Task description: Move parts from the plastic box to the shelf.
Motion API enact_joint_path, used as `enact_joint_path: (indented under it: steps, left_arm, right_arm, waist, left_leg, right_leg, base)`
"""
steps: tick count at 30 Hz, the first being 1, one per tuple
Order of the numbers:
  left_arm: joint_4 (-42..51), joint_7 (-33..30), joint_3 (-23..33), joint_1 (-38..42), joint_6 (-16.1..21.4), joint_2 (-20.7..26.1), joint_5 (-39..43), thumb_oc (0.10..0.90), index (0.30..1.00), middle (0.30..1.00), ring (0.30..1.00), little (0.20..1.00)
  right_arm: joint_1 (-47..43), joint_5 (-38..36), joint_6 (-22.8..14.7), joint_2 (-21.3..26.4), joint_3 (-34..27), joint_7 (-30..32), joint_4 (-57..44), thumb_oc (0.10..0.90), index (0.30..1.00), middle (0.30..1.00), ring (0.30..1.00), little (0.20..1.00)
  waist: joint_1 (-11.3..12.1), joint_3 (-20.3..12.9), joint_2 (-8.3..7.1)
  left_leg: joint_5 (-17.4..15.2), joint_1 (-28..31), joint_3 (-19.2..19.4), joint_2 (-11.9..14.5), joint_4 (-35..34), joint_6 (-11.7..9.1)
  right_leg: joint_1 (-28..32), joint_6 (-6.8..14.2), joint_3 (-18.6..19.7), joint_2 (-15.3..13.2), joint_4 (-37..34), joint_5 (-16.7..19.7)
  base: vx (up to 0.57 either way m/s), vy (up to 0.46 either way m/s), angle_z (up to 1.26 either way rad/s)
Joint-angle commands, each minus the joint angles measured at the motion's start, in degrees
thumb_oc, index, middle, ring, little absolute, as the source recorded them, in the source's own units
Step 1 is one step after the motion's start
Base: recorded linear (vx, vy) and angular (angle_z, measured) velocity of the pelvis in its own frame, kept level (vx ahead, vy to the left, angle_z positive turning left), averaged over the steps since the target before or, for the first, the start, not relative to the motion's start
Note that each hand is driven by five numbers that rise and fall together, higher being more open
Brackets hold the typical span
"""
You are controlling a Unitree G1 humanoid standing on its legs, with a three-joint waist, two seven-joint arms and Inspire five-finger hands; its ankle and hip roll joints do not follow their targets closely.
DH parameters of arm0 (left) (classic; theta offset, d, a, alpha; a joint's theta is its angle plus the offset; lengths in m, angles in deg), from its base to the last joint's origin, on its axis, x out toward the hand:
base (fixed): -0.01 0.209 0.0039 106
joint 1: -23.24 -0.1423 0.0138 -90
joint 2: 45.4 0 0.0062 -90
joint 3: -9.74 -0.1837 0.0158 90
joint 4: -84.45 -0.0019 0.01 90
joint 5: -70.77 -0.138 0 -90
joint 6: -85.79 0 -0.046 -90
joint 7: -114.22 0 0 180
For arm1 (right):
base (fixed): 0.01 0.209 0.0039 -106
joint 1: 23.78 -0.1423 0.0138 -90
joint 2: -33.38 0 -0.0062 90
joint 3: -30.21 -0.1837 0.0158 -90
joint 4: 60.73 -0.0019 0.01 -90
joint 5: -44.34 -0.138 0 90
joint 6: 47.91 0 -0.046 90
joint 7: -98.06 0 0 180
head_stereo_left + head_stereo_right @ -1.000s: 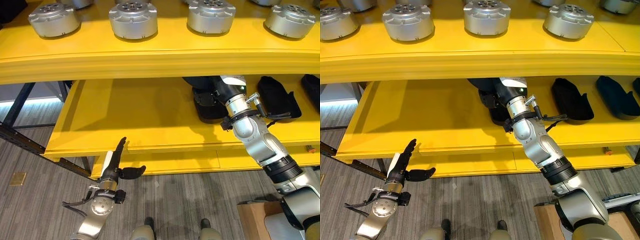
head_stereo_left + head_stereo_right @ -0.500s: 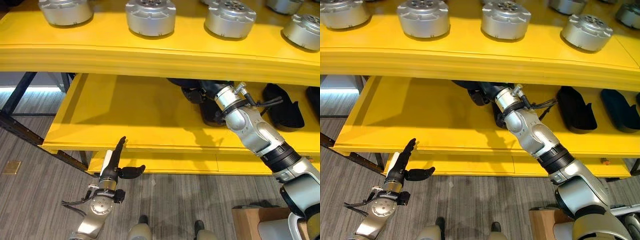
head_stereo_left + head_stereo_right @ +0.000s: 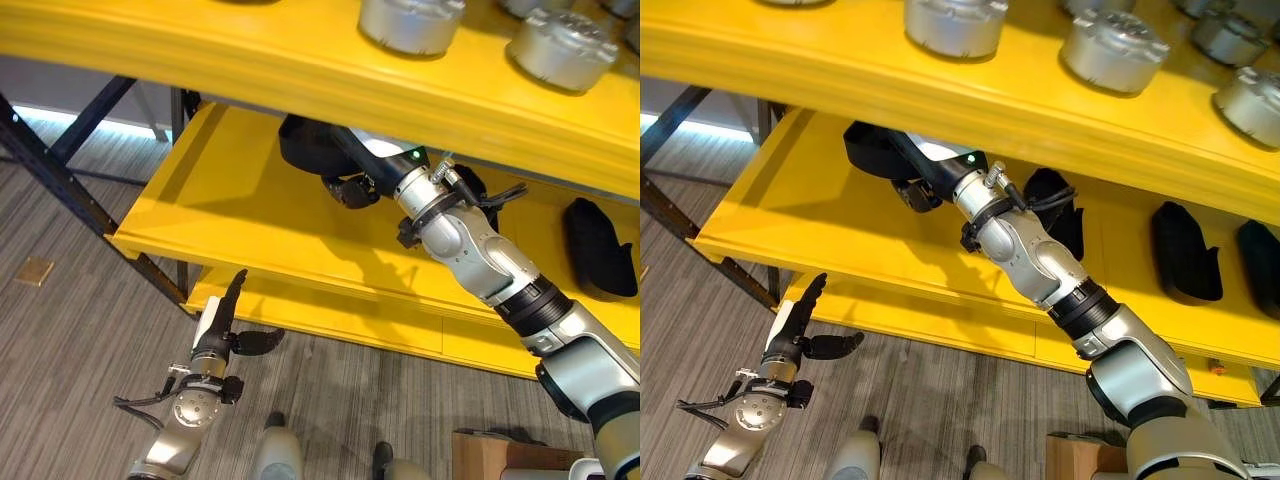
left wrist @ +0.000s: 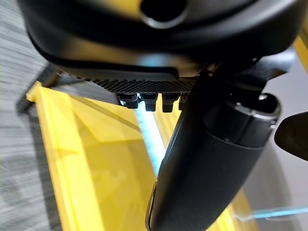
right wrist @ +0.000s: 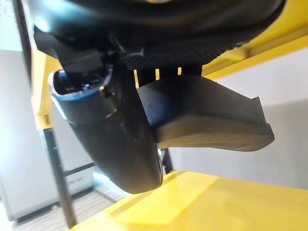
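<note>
My right hand (image 3: 352, 182) reaches in under the upper shelf, shut on a black wedge-shaped part (image 3: 304, 146) that hangs over the back of the yellow lower shelf (image 3: 225, 215). The right wrist view has the black part (image 5: 207, 120) caught between the thumb (image 5: 118, 144) and the fingers above it. My left hand (image 3: 226, 326) hovers low over the floor in front of the shelf, open, fingers straight and thumb out, holding nothing.
More black parts (image 3: 1185, 250) lie on the lower shelf to the right, one (image 3: 1050, 205) behind my right arm. Silver round parts (image 3: 950, 20) stand along the top shelf (image 3: 840, 70). A cardboard box (image 3: 485, 455) sits at the lower right. Dark frame bars (image 3: 60, 165) run at left.
The camera has swung left. My right hand has carried the black part leftward along the lower shelf, away from the other black parts. The left hand has stayed as it was.
</note>
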Motion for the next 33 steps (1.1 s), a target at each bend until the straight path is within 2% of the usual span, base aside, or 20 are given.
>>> enact_joint_path:
  steps: [1, 10, 19, 26, 33]
  left_arm:
    - [7.6, -2.7, 1.8, 2.0, 5.5, 4.3, 1.8, 0.9, 1.0, 1.0, 1.0, 1.0]
    - [8.0, -3.0, 0.8, 3.7, 5.2, 4.6, 1.3, 0.9, 1.0, 1.0, 1.0, 1.0]
    - [8.2, -3.3, 0.6, 3.1, 5.4, 5.6, 0.8, 0.9, 1.0, 1.0, 1.0, 1.0]
    - [7.7, -3.7, 0.4, 3.3, 5.7, 5.7, 1.0, 0.9, 1.0, 1.0, 1.0, 1.0]
    - [7.2, -4.2, 0.1, 3.9, 6.1, 4.9, 1.5, 0.9, 1.0, 1.0, 1.0, 1.0]
  right_arm:
    - [-12.2, 0.2, -1.5, -0.1, -3.8, 4.0, -5.6, 0.4, 0.3, 0.3, 0.3, 0.3]
    - [-13.2, -0.3, -1.7, 1.0, -2.9, 3.5, -6.1, 0.4, 0.3, 0.3, 0.3, 0.3]
    - [-15.0, 0.2, -1.2, 4.1, -1.1, 3.7, -3.2, 0.4, 0.3, 0.3, 0.3, 0.3]
    - [-15.1, 2.7, 0.3, 6.3, 0.5, 4.2, 2.7, 0.4, 0.3, 0.3, 0.3, 0.3]
    - [-15.5, 4.7, 2.3, 5.8, 1.9, 5.0, 10.4, 0.4, 0.3, 0.3, 0.3, 0.3]
  waist:
    - [1.3, -1.6, -0.81]
    - [1.2, -0.3, -0.1]
    - [1.0, 1.6, 1.92]
    - [0.6, 2.2, 3.04]
    - [0.3, 2.9, 3.86]
  left_leg:
    - [-6.7, -5.2, -6.1, 2.6, 12.4, 0.2]
    - [-9.4, -8.7, -8.8, 2.5, 18.4, 0.5]
    - [-10.6, -12.7, -9.5, 1.4, 22.7, 0.3]
    - [-10.7, -14.2, -9.9, 1.3, 23.6, 0.1]
    - [-10.2, -15.2, -10.1, 1.2, 23.6, -0.1]
  right_leg:
    - [1.1, -0.5, -0.8, -3.1, 3.0, 0.9]
    - [-3.5, -1.8, -0.8, -2.5, 13.0, -4.2]
    - [-8.8, -2.9, -0.8, -3.1, 21.1, -8.1]
    - [-10.9, -3.3, -0.8, -3.3, 23.7, -9.5]
    - [-12.1, -3.5, -0.9, -3.3, 24.4, -9.7]
  base:
    - [-0.06, 0.027, 0.13]
    - [-0.03, 0.002, 0.11]
    - [-0.01, -0.015, 0.02]
    - [-0.01, -0.028, 0.05]
    - [0.0, -0.016, 0.02]
